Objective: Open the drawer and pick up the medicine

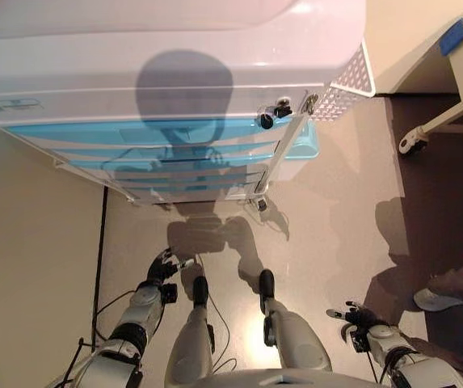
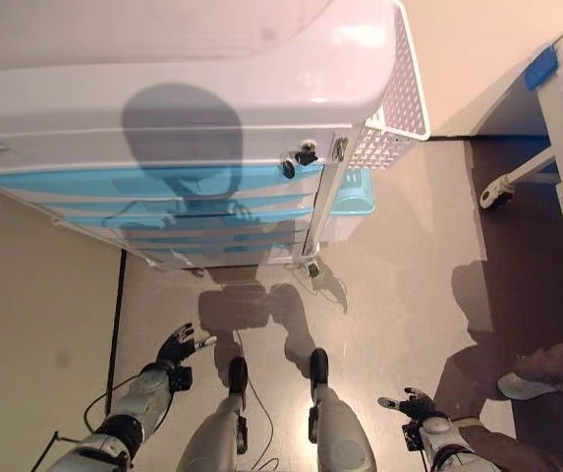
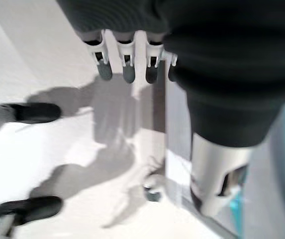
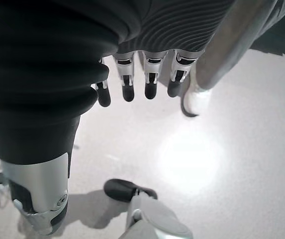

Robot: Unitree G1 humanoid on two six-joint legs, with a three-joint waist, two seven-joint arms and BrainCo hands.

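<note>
A white cart [image 1: 174, 48] stands ahead of me, seen from above, with a stack of blue drawer fronts [image 1: 134, 133] that all look pushed in. No medicine shows in any view. My left hand [image 1: 162, 265] hangs low on the left, well short of the cart, fingers [image 3: 127, 64] straight and holding nothing. In its wrist view the cart's lower corner and a caster [image 3: 152, 191] lie past the fingers. My right hand [image 1: 352, 317] hangs low on the right, also open and holding nothing, its fingers [image 4: 132, 84] over bare floor.
A white perforated basket [image 1: 352, 81] hangs on the cart's right side, with a blue tray [image 1: 304, 141] below it. A wheeled frame [image 1: 413, 144] stands at the far right. A person's white shoe [image 1: 437, 299] is near my right hand. A beige wall [image 1: 21, 259] runs along the left.
</note>
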